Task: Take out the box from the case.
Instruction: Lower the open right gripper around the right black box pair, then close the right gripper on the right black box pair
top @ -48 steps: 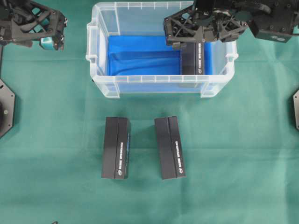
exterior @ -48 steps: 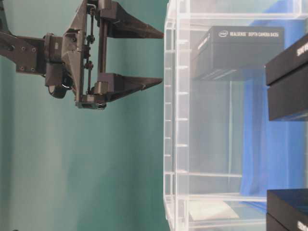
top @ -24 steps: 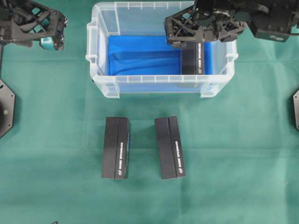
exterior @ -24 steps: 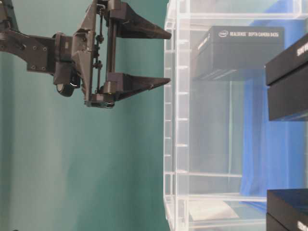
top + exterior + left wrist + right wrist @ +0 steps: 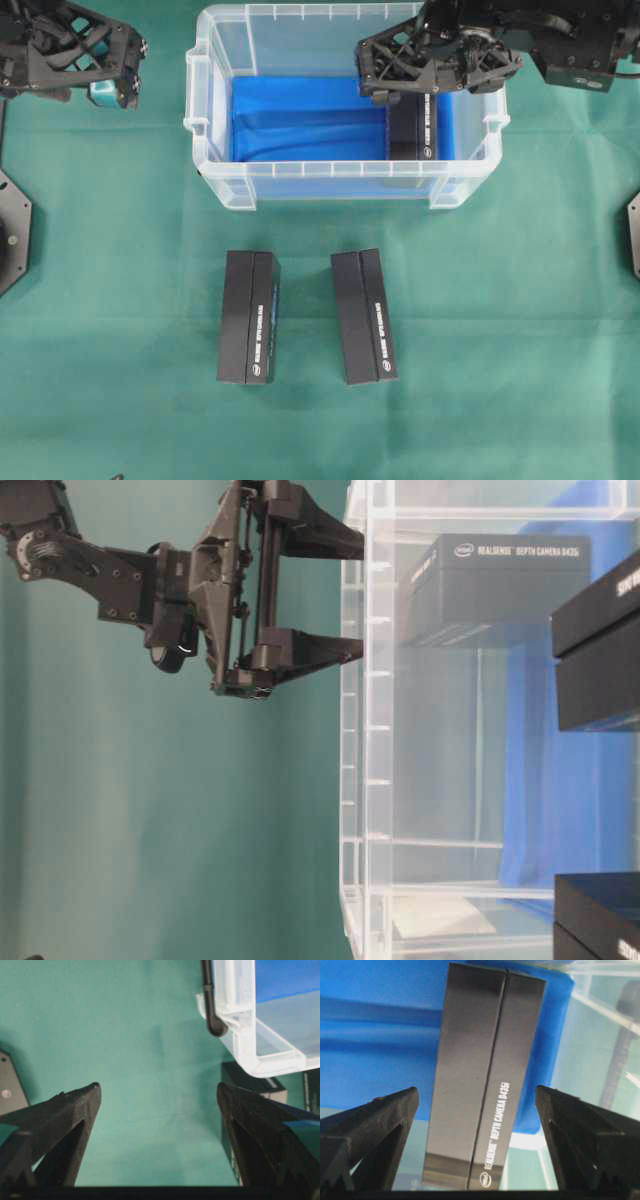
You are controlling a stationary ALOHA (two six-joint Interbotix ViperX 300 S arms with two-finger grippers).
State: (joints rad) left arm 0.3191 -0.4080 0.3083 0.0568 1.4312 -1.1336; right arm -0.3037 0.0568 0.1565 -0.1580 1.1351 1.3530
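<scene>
The case (image 5: 300,168) is a clear bin with a blue lining, standing at the back middle of the green cloth. One black box (image 5: 413,135) lies inside it at the right end, lettered side up. My right gripper (image 5: 412,93) hangs open above that box's far end. In the right wrist view the box (image 5: 480,1060) lies between the spread fingers of the right gripper (image 5: 477,1092), untouched. In the table-level view the right gripper (image 5: 355,595) has its fingertips at the case's rim (image 5: 365,780). My left gripper (image 5: 118,80) is open at the back left, holding nothing.
Two more black boxes (image 5: 249,316) (image 5: 364,316) lie side by side on the cloth in front of the case. Black base plates sit at the left edge (image 5: 12,230) and right edge (image 5: 633,235). The left wrist view shows a corner of the case (image 5: 250,1045).
My right gripper has come down toward the case, still open; its fingertips now reach the rim. The left arm and the boxes have not moved.
</scene>
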